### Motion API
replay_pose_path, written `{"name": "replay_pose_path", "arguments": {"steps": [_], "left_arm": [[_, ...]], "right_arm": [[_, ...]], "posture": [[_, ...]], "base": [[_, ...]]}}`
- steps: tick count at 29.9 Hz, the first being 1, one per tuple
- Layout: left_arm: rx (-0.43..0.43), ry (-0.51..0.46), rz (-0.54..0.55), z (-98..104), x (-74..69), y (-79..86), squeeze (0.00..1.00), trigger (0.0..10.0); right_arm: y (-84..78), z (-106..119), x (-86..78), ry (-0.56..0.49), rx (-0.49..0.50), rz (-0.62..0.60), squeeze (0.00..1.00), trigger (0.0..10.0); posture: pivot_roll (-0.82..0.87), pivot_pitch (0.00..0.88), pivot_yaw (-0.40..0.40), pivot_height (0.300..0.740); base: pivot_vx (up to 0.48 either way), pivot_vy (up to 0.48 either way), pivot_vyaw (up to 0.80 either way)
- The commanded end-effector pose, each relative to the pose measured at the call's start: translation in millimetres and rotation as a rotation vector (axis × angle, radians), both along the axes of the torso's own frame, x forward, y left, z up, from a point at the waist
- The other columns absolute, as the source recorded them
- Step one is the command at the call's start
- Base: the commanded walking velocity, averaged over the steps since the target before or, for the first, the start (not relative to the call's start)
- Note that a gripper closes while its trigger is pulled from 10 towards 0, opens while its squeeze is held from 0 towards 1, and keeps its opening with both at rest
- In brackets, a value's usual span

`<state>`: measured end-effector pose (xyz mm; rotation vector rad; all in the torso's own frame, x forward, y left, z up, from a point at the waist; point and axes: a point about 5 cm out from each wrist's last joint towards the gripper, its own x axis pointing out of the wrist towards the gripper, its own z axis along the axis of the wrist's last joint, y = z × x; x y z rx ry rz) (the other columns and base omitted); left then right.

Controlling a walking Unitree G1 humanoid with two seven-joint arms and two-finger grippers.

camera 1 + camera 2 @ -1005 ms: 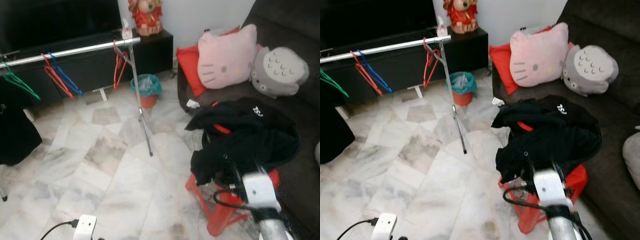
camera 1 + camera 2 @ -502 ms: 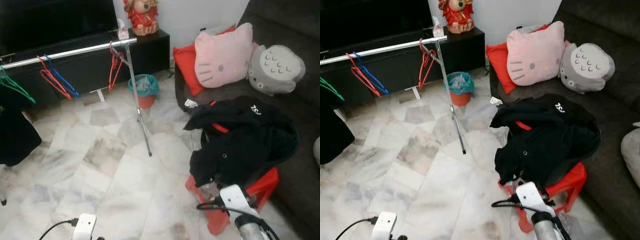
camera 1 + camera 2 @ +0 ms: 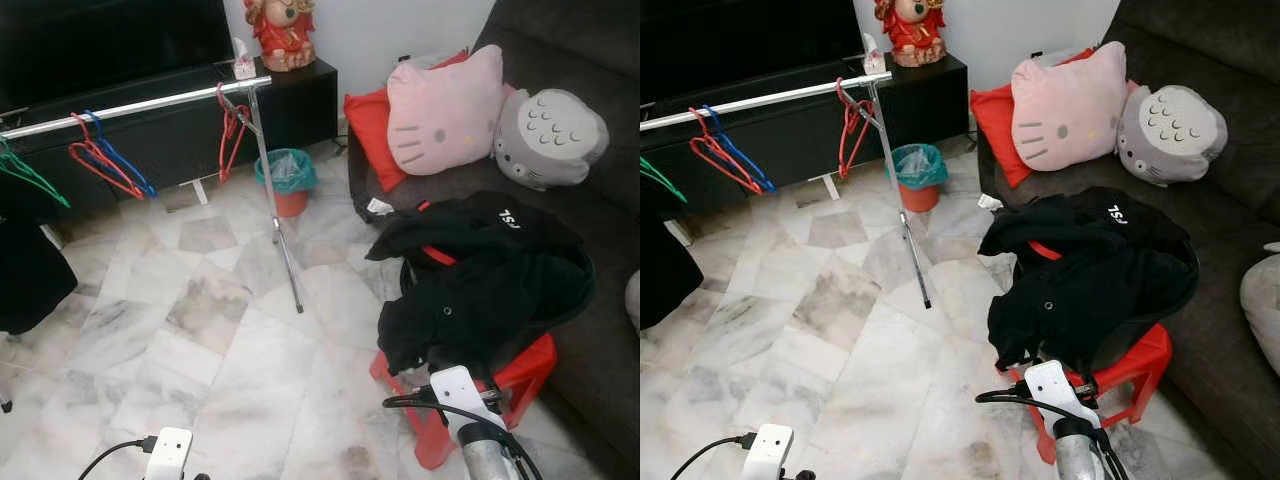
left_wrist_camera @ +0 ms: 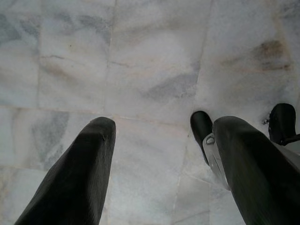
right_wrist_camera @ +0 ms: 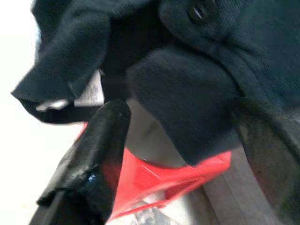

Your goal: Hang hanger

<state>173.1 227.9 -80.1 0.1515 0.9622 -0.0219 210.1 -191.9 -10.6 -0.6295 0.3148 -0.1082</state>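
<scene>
Right wrist view: the right tool [image 5: 183,140] — fingers apart, empty — faces black clothes [image 3: 1090,280] heaped on a red stool [image 3: 1135,365] at 12 o'clock; in the head view, hangers [image 3: 100,160] wait on the rail [image 3: 130,105], well away at 10 o'clock.

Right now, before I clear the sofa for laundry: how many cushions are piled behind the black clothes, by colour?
Red cushion: 1
Pink cat-face cushion: 1
Grey round cushion: 1
Total: 3
</scene>
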Motion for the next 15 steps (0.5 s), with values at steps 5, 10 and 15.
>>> {"name": "replay_pose_path", "arguments": {"steps": [5,10,15], "left_arm": [[0.004,0.010,-0.002,-0.4,-2.3,3.0,0.00,10.0],[0.004,0.011,-0.006,-0.5,-2.4,2.7,0.00,10.0],[0.004,0.011,-0.003,-0.8,-2.9,2.3,0.00,10.0]], "right_arm": [[9.4,-11.8,-6.7,0.023,-0.051,0.027,0.00,10.0],[17.9,-21.2,-11.1,0.051,-0.065,0.082,0.00,10.0],[18.2,-25.2,-10.6,0.045,-0.138,0.092,0.00,10.0]], "posture": [[-0.15,0.000,0.078,0.740],[-0.15,0.000,0.080,0.740],[-0.15,0.000,0.081,0.740]], "base": [[0.000,0.000,0.00],[0.000,0.000,0.00],[0.000,0.000,0.00]]}}
